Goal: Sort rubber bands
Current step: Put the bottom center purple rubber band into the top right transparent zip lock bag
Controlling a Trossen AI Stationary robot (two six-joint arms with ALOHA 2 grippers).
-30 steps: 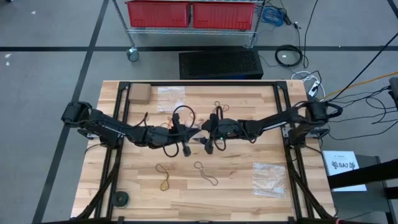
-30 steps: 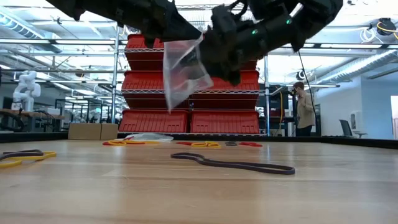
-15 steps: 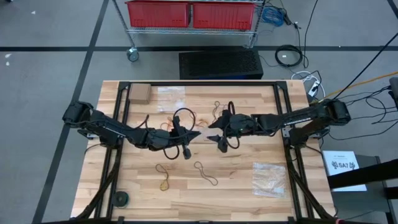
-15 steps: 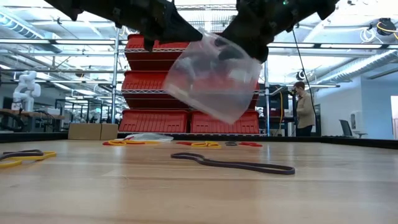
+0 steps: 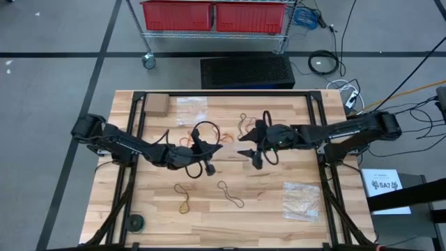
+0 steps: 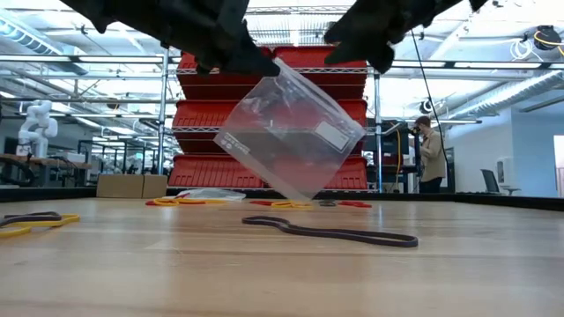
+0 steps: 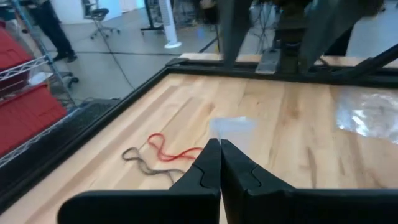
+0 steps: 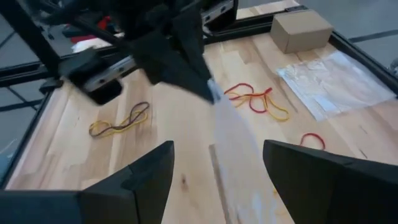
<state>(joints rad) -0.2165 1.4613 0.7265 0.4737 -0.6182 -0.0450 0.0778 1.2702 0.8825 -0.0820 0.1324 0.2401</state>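
A clear plastic bag [image 6: 291,132] hangs at frame centre in the low view, apparently empty, pinched at its corner by the left gripper [image 5: 221,148]; the right gripper [image 5: 245,155] stands wide beside it, holding nothing; rubber bands [image 5: 230,193] lie scattered on the wooden table [image 5: 265,216]; red bins [image 6: 220,172] fill shelves behind.

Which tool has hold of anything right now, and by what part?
The left tool is shut on the clear plastic bag, pinching one top corner; the bag hangs above the table. The right tool is open, holding nothing.
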